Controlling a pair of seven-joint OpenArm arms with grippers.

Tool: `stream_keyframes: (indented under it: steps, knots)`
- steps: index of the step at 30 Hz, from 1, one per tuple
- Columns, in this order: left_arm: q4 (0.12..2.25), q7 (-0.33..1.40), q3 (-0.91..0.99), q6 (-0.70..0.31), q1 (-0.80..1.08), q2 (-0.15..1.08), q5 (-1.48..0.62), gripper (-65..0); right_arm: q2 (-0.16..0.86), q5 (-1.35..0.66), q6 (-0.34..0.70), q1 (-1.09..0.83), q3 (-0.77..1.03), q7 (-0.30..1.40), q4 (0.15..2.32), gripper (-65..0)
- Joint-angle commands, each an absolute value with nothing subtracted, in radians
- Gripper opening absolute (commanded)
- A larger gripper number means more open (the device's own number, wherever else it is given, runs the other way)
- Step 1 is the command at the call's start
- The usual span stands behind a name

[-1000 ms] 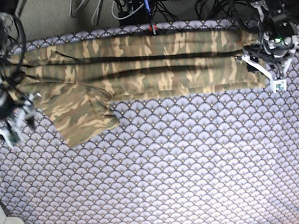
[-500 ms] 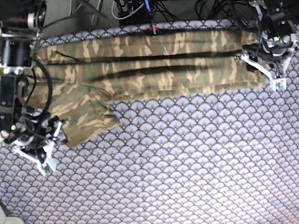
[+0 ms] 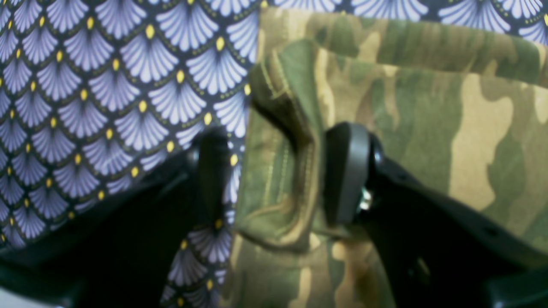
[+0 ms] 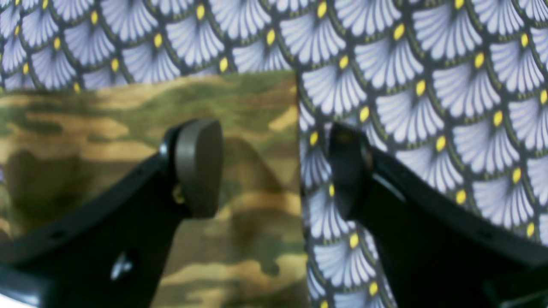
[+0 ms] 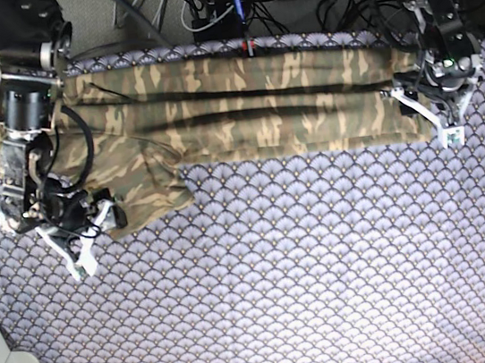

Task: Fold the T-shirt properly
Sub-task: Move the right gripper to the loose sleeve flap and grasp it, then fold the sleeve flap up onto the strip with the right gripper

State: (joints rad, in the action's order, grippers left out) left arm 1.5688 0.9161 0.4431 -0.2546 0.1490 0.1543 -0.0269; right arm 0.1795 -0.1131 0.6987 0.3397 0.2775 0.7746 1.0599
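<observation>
T-shirt: soft camouflage-print cloth T-shirt [image 5: 241, 109], a long folded band across the top of the base view, sleeve flap hanging lower left.
Right gripper [image 5: 83, 235]: has swung down to the flap's corner; jaws wide, straddling its edge, nothing held.
Left gripper [image 3: 278, 175]: unmoved, open around the bunched hem, upper right.
Surface: purple fan-patterned tablecloth [image 5: 309, 271].
Meaning: sleeve fold likely next.

In both wrist views only the near fingers are blurred. The T-shirt [image 3: 411, 128] runs off the left wrist picture at 3 and 6 o'clock; its fingers [image 3: 346, 171] hide cloth behind them.
</observation>
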Motion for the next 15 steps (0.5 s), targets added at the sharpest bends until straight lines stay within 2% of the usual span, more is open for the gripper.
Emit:
stream_keyframes:
  steps: [1,7,10,15]
  knots:
    - [1.575,0.943,0.441,-0.260,0.147,0.157,-0.027,-29.3,0.185,-0.120,0.698,0.360,0.278,0.779,1.063,-25.3]
    - [1.575,0.943,0.441,-0.260,0.143,0.157,-0.027,-29.3,0.165,-0.120,0.698,0.354,0.275,0.788,1.066,-27.3]
    - [1.575,0.943,0.441,-0.260,0.142,0.157,-0.027,-29.3,0.162,-0.120,0.698,0.352,0.274,0.788,1.066,-35.1]
    - [1.575,0.943,0.441,-0.260,0.142,0.157,-0.027,-29.3,0.162,-0.120,0.698,0.352,0.274,0.788,1.066,-53.9]
